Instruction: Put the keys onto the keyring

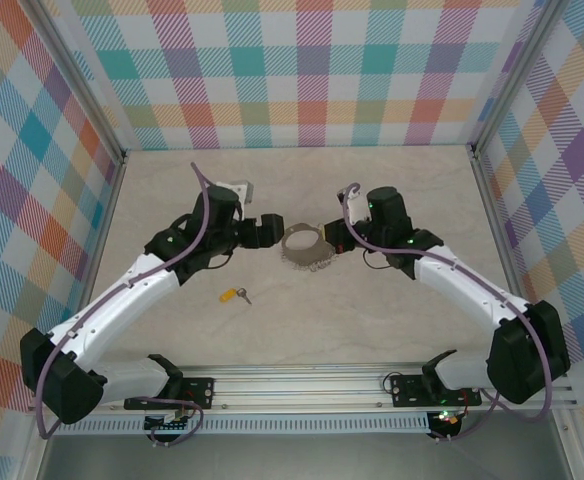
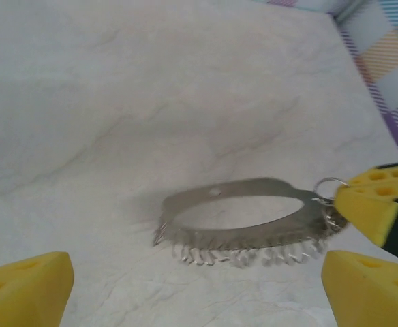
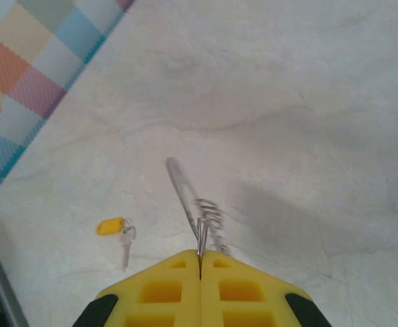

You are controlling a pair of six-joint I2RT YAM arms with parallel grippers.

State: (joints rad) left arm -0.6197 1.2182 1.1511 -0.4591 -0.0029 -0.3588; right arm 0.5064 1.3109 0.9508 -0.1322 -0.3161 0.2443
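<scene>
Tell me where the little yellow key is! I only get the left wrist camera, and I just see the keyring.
Observer: The key lies on the table, left of the keyring and closer to the table's near edge.
Operator: Is something holding it?
Observer: No, it lies alone; nothing touches it.
Operator: Is the keyring really pinched tight?
Observer: Yes. In the right wrist view, the right gripper is shut on its edge.

Shiny metal keyring [image 2: 240,235] above matt marbled table [image 2: 151,102].
</scene>
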